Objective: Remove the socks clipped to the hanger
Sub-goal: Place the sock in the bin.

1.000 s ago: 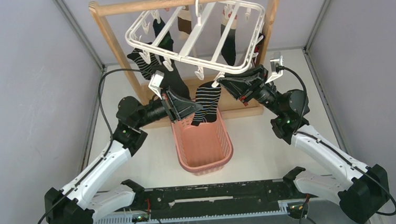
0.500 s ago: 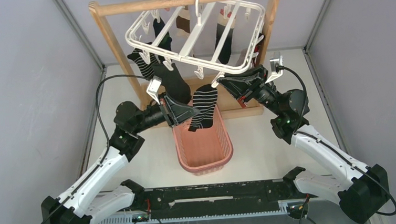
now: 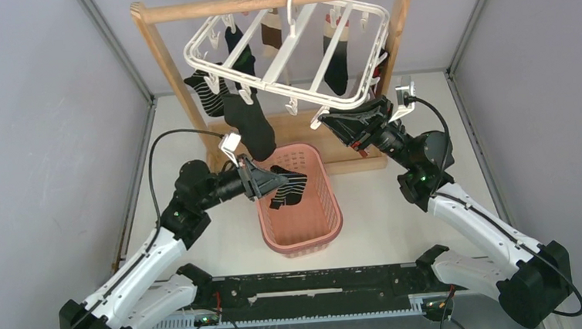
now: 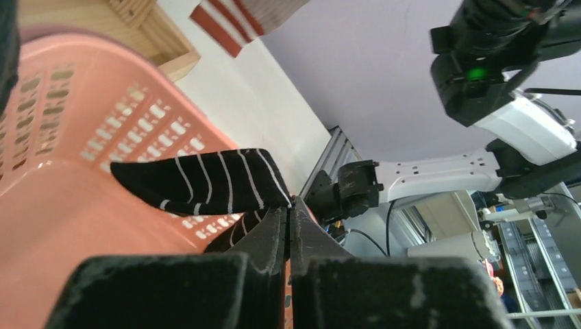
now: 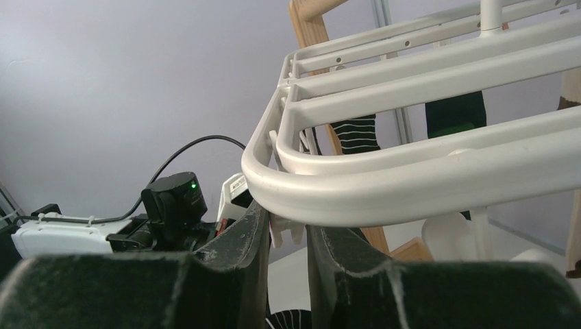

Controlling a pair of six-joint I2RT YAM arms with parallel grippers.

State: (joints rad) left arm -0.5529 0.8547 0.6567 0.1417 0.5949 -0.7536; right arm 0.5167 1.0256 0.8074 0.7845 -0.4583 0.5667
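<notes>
The wooden rack (image 3: 165, 65) stands at the far side of the pale table (image 3: 383, 204), made of round light timber posts with a bar across the top. The hanger (image 3: 283, 45) hooks over that bar. It is a white plastic rectangle of smooth parallel slats with rounded corners, tilted so its near edge dips towards me. In my right wrist view its rim (image 5: 411, 181) curves just above my fingers.

Near the rack sits the pink basket (image 3: 303, 245), an oval plastic tub whose walls (image 4: 62, 137) are pierced with rows of small slots.

Several socks hang clipped under the frame:
- a limp plain black sock (image 3: 253, 124) at the near left
- a black-and-white striped one (image 3: 207, 93) beyond it
- a brown-and-cream banded one (image 3: 271, 36) at the far side
- a dark one (image 3: 337, 64) towards the right

My left claw (image 3: 267, 183) is pressed tight on the edge of a black sock with thin white stripes (image 3: 286, 188). That sock is off the hanger and folds softly over the basket's opening; from my wrist the knit (image 4: 205, 188) juts out left from my fingertips.

My right claw (image 3: 330, 123) reaches up under the hanger's near right corner. Its dark, grainy jaws pinch a small white clip (image 5: 284, 229) hanging from the rim.
</notes>
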